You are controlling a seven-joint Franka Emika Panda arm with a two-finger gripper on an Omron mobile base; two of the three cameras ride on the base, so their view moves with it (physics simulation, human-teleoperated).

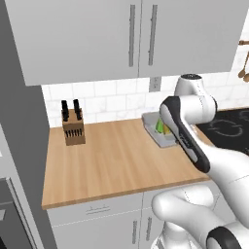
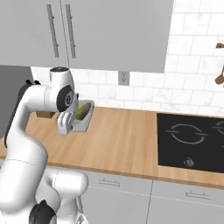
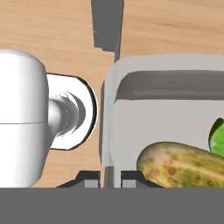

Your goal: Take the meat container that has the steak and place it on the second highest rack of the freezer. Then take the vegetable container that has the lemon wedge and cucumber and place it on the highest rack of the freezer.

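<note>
The vegetable container [image 3: 175, 109] is a light grey tray holding a mottled cucumber [image 3: 183, 164] and a green wedge [image 3: 217, 138]. In the hand view my gripper [image 3: 111, 177] is shut on the tray's near wall, one finger on each side. In the left base view the container [image 1: 154, 127] sits behind my forearm at the back right of the counter, with yellow and green bits inside. From the right base view the container [image 2: 84, 114] looks tilted just above the wood, under my hand. The meat container and the freezer's racks are out of view.
A knife block [image 1: 73, 125] stands at the back left of the wooden counter [image 1: 112, 160]. A black cooktop [image 2: 190, 138] lies to the right. Upper cabinets [image 1: 141, 34] hang above, and a tall grey panel [image 1: 19, 146] closes the left side.
</note>
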